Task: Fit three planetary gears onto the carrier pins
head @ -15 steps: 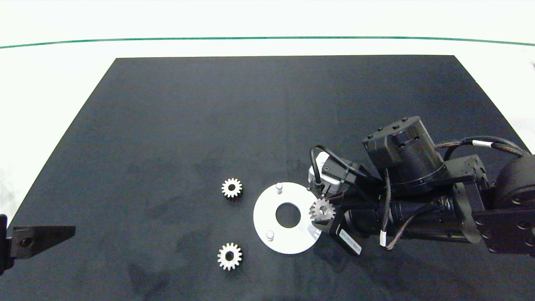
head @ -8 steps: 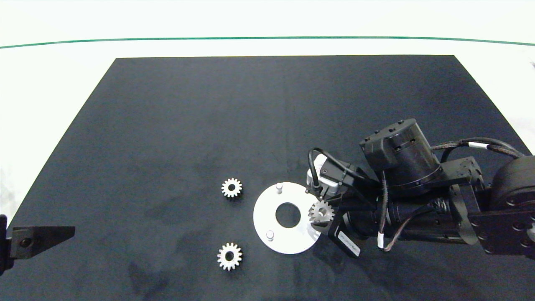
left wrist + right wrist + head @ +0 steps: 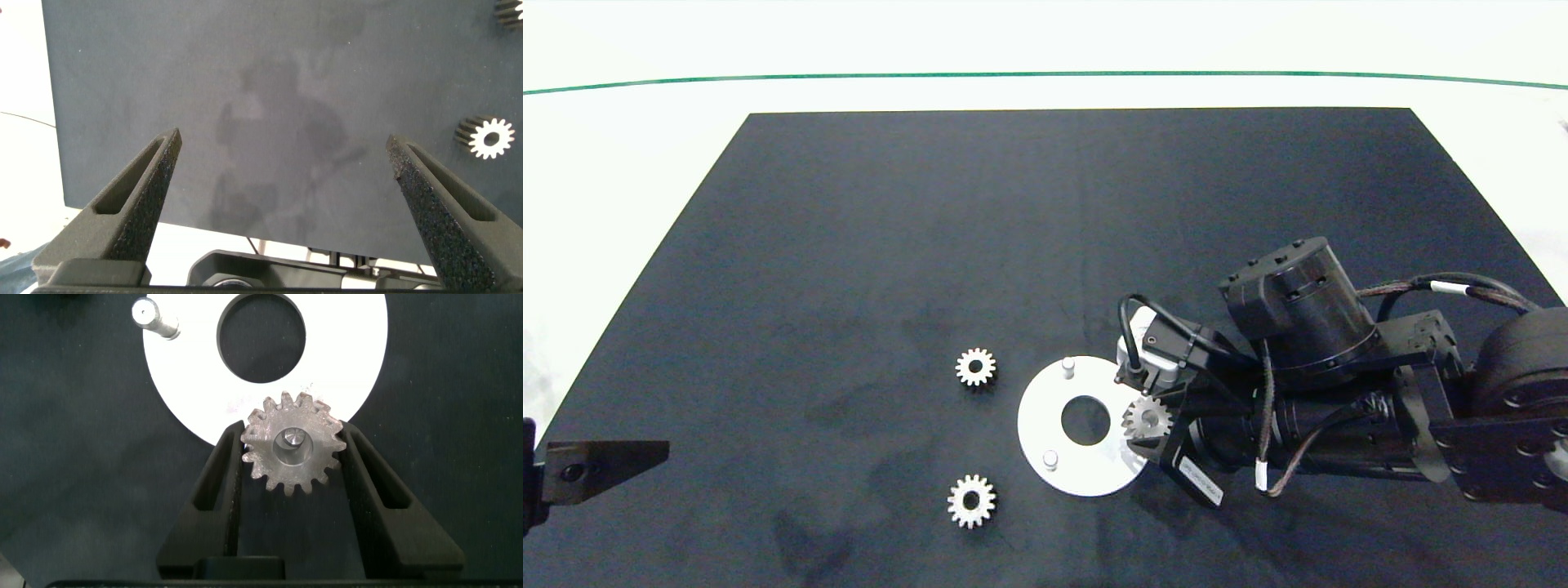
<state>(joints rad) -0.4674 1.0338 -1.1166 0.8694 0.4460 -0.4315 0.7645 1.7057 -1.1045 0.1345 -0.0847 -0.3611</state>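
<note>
Dark right hand (image 3: 290,469) reaches in low, clamping a gear (image 3: 292,452) over a pin at the white disc's (image 3: 351,343) rim.

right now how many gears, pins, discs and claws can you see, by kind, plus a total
gears: 3, one in the right claw over the disc, two loose on the mat
pins showing: 3, two bare in the head view, one in the held gear's hole
white disc: 1
claws: 2, left claw open, parked at the mat's left edge
total: 9
</note>
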